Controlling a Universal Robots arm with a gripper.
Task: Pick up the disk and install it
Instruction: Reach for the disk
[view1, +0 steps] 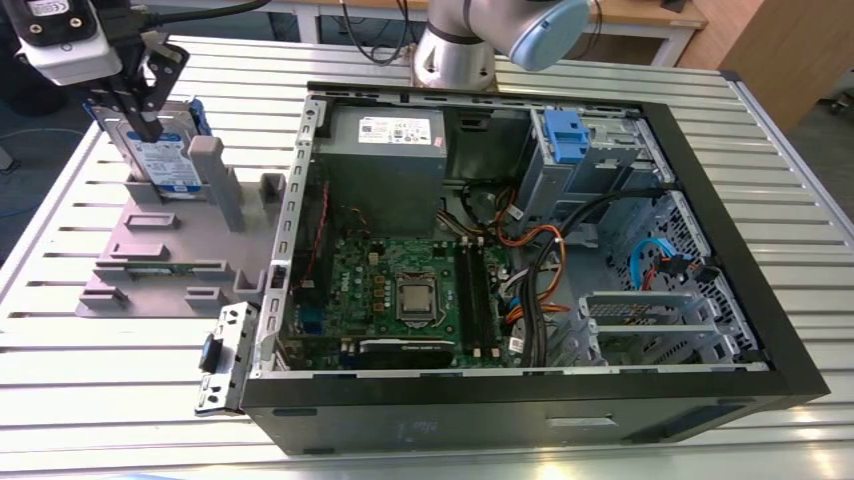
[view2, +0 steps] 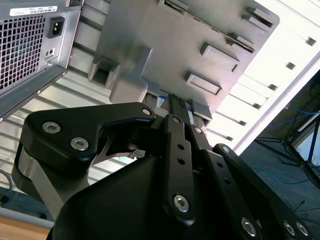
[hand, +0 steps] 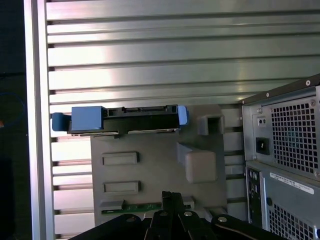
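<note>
Hanging over the stand (view1: 147, 245) near the table's (view1: 120, 400) edge at the exterior view's left, the gripper (view1: 147, 128) points down with its fingers (view2: 177, 150) pressed together and nothing between them. The disk (view1: 167, 165) stands on its short edge in the stand, at the end nearest the table edge that carries the arm's base (view1: 454, 50). Its white-and-blue label faces the rest of the stand. A blue bracket (hand: 87, 119) frames it and shows at both of its ends.

In the exterior view the fingertips overlap the upper part of the label. In the first wrist view the disk's (hand: 125, 114) top edge lies bare from end to end, apart from the gripper (hand: 173, 196), so the two do not touch.

A grey post (view1: 207, 165) rises from the stand near the disk's end on the case (view1: 747, 300) side. At the stand's opposite end a green strip (hand: 145, 206) lies in a slot.

The case lies open on its side just beside the stand, taking up the table's middle and the exterior view's right. Inside it a grey power supply (view1: 387, 150) sits in the corner nearest the stand and the base. A green board (view1: 400, 290) lies flat on the case floor, and a blue bay (view1: 565, 135) stands against the base-side wall.
</note>
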